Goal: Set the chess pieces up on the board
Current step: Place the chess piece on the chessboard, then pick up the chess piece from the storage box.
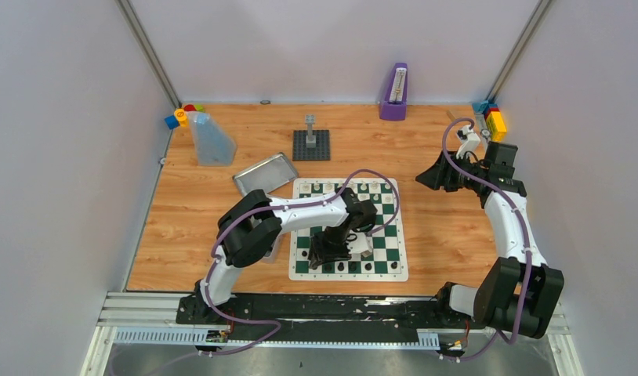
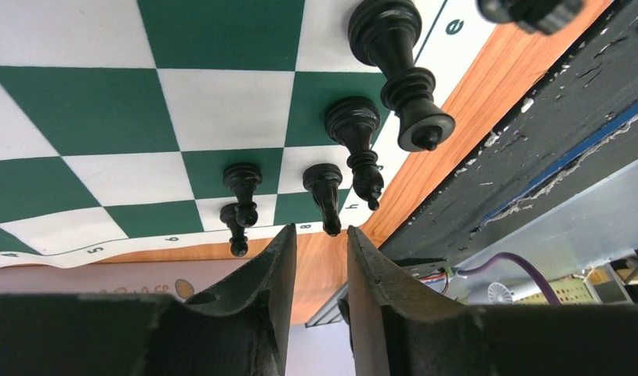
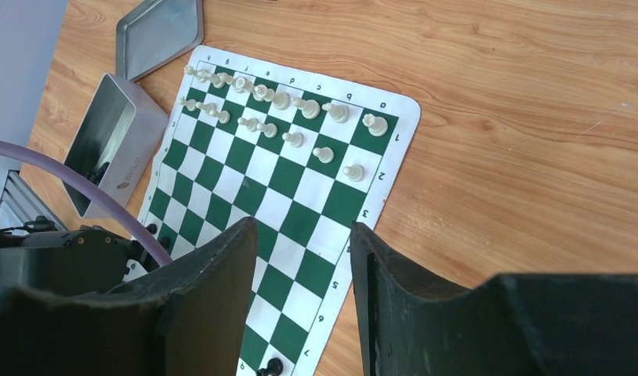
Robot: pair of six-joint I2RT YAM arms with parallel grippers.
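Observation:
The green and white board (image 1: 382, 249) lies mid-table. Cream-white chess pieces (image 3: 283, 100) fill its far rows, and black ones (image 1: 341, 266) stand along the near edge. My left gripper (image 1: 329, 249) hangs low over that near edge. In the left wrist view its jaws (image 2: 322, 235) stand apart with nothing between them. A black knight (image 2: 324, 186) stands just beyond the tips, with a taller black piece (image 2: 355, 129), a large one (image 2: 398, 63) and two pawns (image 2: 243, 184) beside it. My right gripper (image 3: 304, 227) is open and empty, raised off the board's right side (image 1: 425, 178).
A silver tin (image 3: 104, 145) sits at the board's left, its lid (image 1: 265, 174) further back. A grey brick tower on a dark baseplate (image 1: 311, 145), a blue clear container (image 1: 212, 141), a purple holder (image 1: 394, 92) and coloured blocks (image 1: 492, 117) line the far edge.

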